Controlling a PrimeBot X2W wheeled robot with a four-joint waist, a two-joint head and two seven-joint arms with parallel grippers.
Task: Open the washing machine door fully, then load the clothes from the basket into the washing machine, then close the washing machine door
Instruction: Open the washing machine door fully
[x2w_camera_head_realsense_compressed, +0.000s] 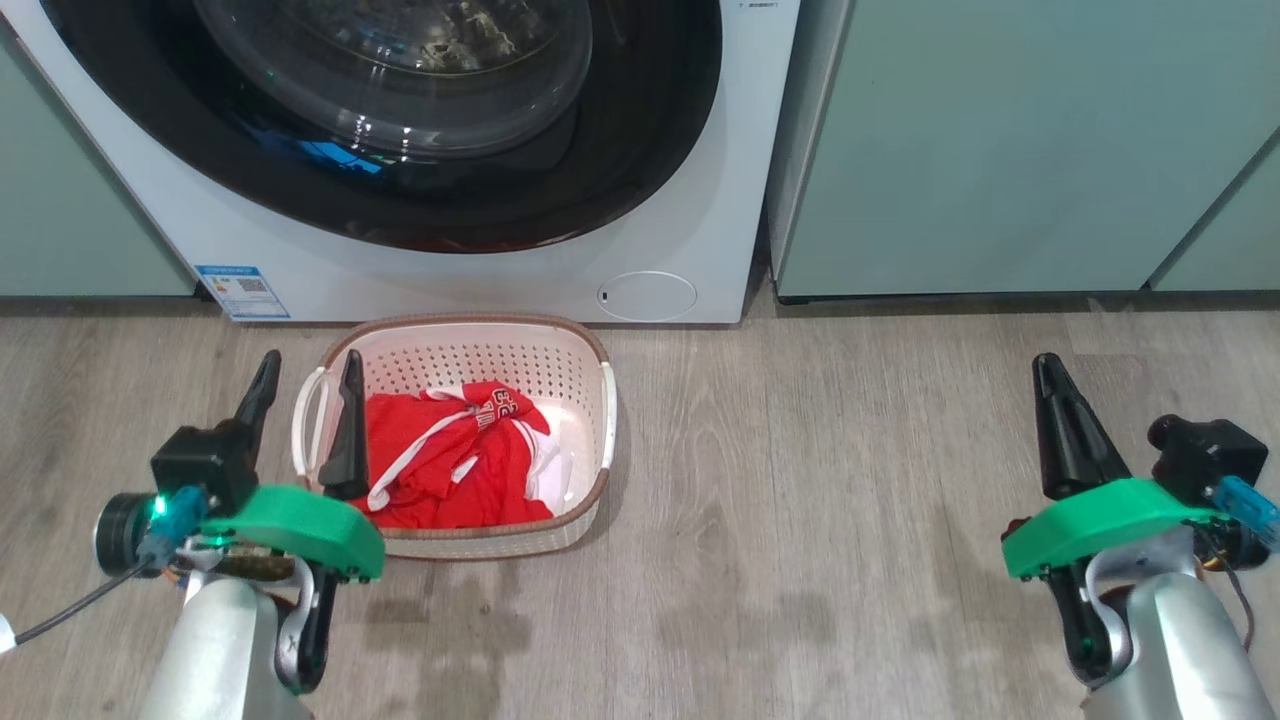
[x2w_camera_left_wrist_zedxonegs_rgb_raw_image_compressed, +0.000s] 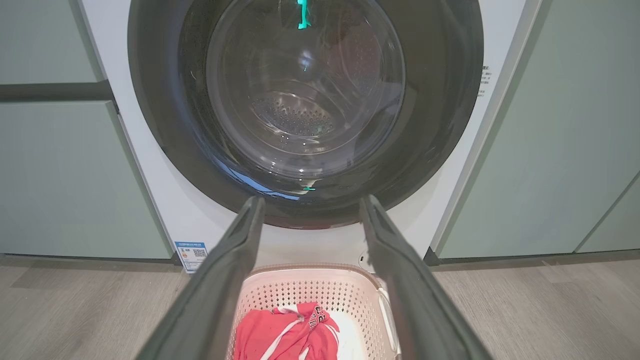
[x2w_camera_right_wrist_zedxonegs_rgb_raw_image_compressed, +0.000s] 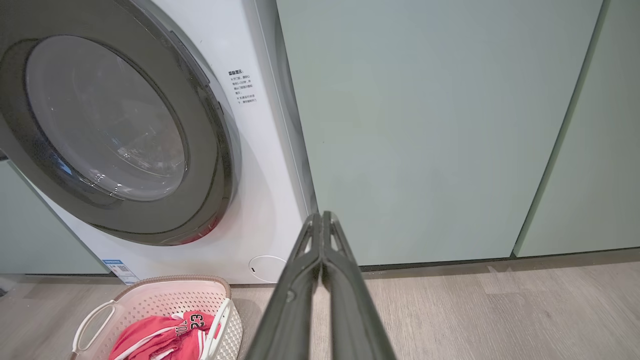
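The white washing machine (x2w_camera_head_realsense_compressed: 700, 200) stands ahead, its round washing machine door (x2w_camera_head_realsense_compressed: 620, 170) with the black ring and glass bowl lying flat against the front. On the floor before it sits the cream basket (x2w_camera_head_realsense_compressed: 590, 345) holding the red clothes (x2w_camera_head_realsense_compressed: 450, 460). My left gripper (x2w_camera_head_realsense_compressed: 308, 375) is open, one finger over the basket's left side, the other outside it. In the left wrist view the left gripper (x2w_camera_left_wrist_zedxonegs_rgb_raw_image_compressed: 310, 205) frames the door (x2w_camera_left_wrist_zedxonegs_rgb_raw_image_compressed: 160, 125) and the basket (x2w_camera_left_wrist_zedxonegs_rgb_raw_image_compressed: 310, 287). Far right, my right gripper (x2w_camera_head_realsense_compressed: 1050, 375) is shut on nothing; the right wrist view shows its fingertips (x2w_camera_right_wrist_zedxonegs_rgb_raw_image_compressed: 320, 220) pressed together.
Pale green cabinets (x2w_camera_head_realsense_compressed: 1000, 150) flank the machine on both sides. A small round white flap (x2w_camera_head_realsense_compressed: 647, 296) sits low on the machine's front, with a blue sticker (x2w_camera_head_realsense_compressed: 242, 291) at its lower left. Wood-look floor (x2w_camera_head_realsense_compressed: 820, 500) lies open between basket and right gripper.
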